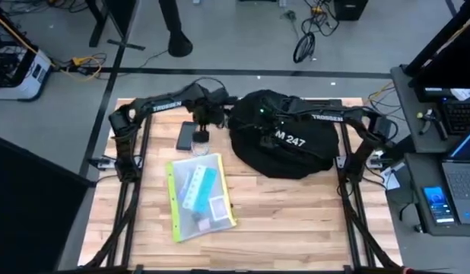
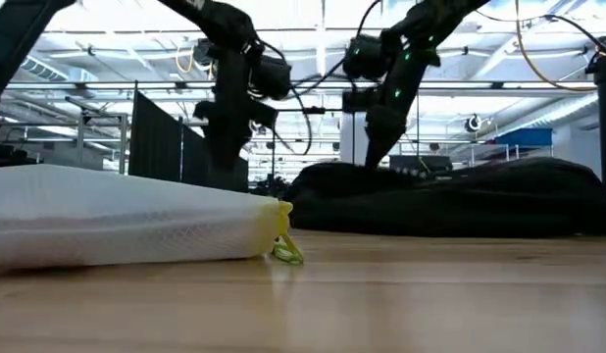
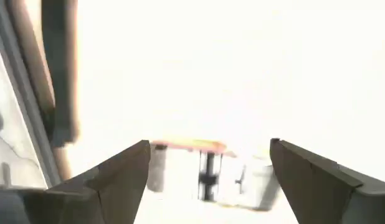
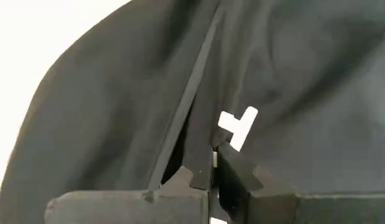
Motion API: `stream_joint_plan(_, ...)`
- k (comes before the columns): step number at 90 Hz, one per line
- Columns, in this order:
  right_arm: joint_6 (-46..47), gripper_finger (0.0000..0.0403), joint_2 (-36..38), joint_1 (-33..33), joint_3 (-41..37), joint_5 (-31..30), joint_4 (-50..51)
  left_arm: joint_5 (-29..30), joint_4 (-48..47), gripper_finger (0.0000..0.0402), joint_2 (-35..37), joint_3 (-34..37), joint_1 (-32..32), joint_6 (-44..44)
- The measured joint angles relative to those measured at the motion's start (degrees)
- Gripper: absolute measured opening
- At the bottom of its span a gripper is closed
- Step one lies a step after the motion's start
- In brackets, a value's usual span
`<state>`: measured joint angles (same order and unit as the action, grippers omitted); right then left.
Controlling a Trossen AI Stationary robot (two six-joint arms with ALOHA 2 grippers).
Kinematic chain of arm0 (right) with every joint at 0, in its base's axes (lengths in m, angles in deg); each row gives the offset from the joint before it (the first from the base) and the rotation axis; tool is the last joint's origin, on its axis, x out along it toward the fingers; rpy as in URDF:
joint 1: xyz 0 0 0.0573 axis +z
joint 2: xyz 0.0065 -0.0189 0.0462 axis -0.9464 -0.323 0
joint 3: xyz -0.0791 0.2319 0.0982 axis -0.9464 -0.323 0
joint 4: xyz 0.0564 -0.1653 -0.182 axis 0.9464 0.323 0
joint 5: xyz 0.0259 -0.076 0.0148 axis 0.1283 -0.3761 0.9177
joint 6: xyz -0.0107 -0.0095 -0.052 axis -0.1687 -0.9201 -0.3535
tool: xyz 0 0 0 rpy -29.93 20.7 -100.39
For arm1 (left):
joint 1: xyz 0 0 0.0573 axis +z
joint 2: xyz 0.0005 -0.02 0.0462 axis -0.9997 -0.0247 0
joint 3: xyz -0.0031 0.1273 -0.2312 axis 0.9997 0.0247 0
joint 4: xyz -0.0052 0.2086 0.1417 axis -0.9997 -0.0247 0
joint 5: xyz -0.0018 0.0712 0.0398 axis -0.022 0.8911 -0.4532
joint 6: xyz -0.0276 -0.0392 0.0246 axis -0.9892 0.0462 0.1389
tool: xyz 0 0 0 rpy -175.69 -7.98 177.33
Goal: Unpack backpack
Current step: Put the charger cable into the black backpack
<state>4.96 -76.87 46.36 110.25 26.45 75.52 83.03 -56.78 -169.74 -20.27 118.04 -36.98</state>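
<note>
The black backpack (image 1: pixel 288 141), lettered "M 247" in white, lies on the far right part of the table. My right gripper (image 4: pixel 212 171) is on its top left side, shut on the black fabric beside the white lettering (image 4: pixel 186 106). A white printed letter T shows just beyond the fingers. To the backpack's left, my left gripper (image 1: pixel 207 124) hangs open above a small clear container (image 3: pixel 205 174), which shows between its fingers without touching them. My right gripper pinches the black fabric between its two fingertips, beside the backpack's white lettering on its top left side. The fingers come from above, slanting down onto the fabric. The backpack rests flat on the table.
A flat black device (image 1: pixel 186 135) lies beside the clear container (image 1: pixel 201 141). A yellow-edged mesh pouch (image 1: pixel 198 196) holding blue and white items lies in the middle of the table, nearer the front. Bare wood shows at the near right (image 1: pixel 296 221).
</note>
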Motion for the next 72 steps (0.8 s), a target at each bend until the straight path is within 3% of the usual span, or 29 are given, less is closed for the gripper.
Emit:
stream_joint_plan(7,0.1,0.0,-0.7,-0.02,-0.46,-0.06,0.39,-1.22,-7.18,0.031,0.51,0.42,0.5,-1.24)
stream_joint_plan(21,-0.3,0.0,0.92,-1.72,-0.13,-0.27,-2.41,-2.33,-5.48,0.031,0.43,1.52,1.88,-3.56)
stream_joint_plan(37,-0.64,0.0,1.38,-3.02,-0.22,-0.04,-2.74,-5.4,-1.19,0.031,0.56,7.31,1.89,-2.75)
stream_joint_plan(61,-2.05,0.0,1.18,-3.97,-0.4,-0.19,-2.5,-5.32,10.94,0.031,0.63,15.57,0.09,-0.8)
stream_joint_plan(72,-2.36,0.0,1.18,-4.24,-0.4,-0.29,-2.55,-2.69,16.56,0.031,0.63,17.82,-0.52,0.97)
